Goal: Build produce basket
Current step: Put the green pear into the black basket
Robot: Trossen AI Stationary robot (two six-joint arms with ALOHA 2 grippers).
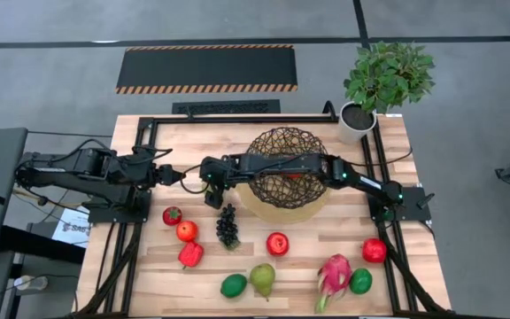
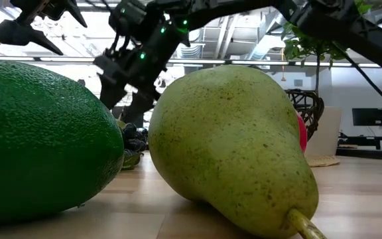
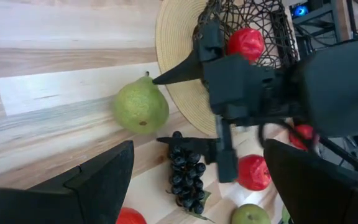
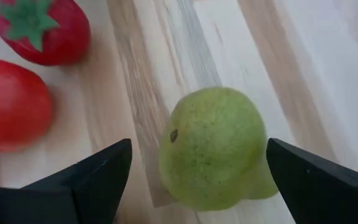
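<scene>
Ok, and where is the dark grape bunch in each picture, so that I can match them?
High view: grape bunch on the table, front-left of the basket.
Low view: grape bunch far back, in the gap between the lime and the pear.
Left wrist view: grape bunch near the basket's tan base.
Right wrist view: not in it.
Shared landmark: the basket, also at the right of the low view.

Two black jointed arms (image 1: 273, 166) — thin cables, small green lights.
</scene>
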